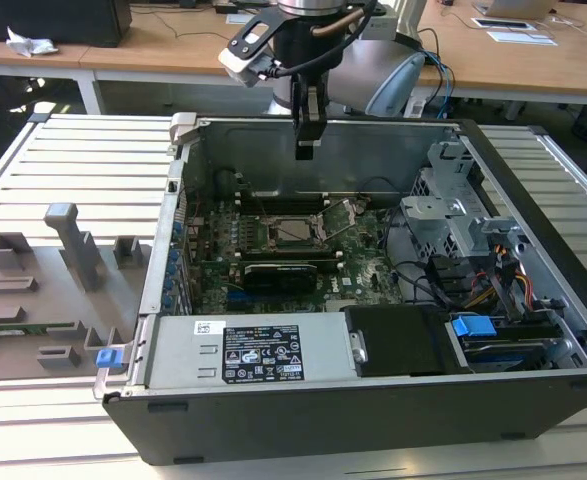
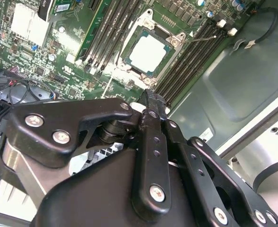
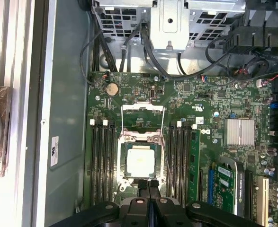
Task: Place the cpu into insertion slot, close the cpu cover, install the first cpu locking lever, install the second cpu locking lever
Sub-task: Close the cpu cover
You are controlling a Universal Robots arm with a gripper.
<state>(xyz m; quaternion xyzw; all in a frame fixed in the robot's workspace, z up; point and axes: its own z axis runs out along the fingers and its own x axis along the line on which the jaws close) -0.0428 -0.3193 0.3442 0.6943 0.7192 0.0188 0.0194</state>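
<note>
Nearest us in the second wrist view is the gripper [image 2: 150, 96]. We see its black linkage with bright screw heads, and the fingers [image 2: 152, 123] are clenched flat against each other with nothing between them. Just past the fingertips the cpu [image 2: 148, 53] lies flat, silver top up, on the green board [image 2: 58, 56].

In the first wrist view the gripper [image 3: 148, 183] again shows its fingers [image 3: 144, 187] pressed together along a thin seam. The cpu [image 3: 140, 161] sits in the slot [image 3: 122, 163] just beyond the tips. The cover [image 3: 143, 107] is swung open, off the chip, on the far side of the slot from the fingers. Black memory slots [image 3: 101, 156] run along both sides of the slot. Farther from the fingers we see a silver heat sink [image 3: 239, 131], dark cables [image 3: 129, 52] and a metal cage [image 3: 169, 19].

In the exterior view the gripper [image 1: 309, 152] hangs over the open case [image 1: 353, 420], with the cpu [image 1: 295, 232] below the fingertips on the board [image 1: 273, 275]. The case also holds a labelled power supply [image 1: 258, 350] and a black box [image 1: 398, 340] by its near wall. The cage [image 1: 453, 210] with its cables is toward the exterior view's right. The case rests on a pale slatted table [image 1: 83, 150]. A grey tray [image 1: 33, 300] of moulded holders lies well apart from the fingers on the exterior view's left. Wooden desks [image 1: 153, 40] stand behind.
</note>
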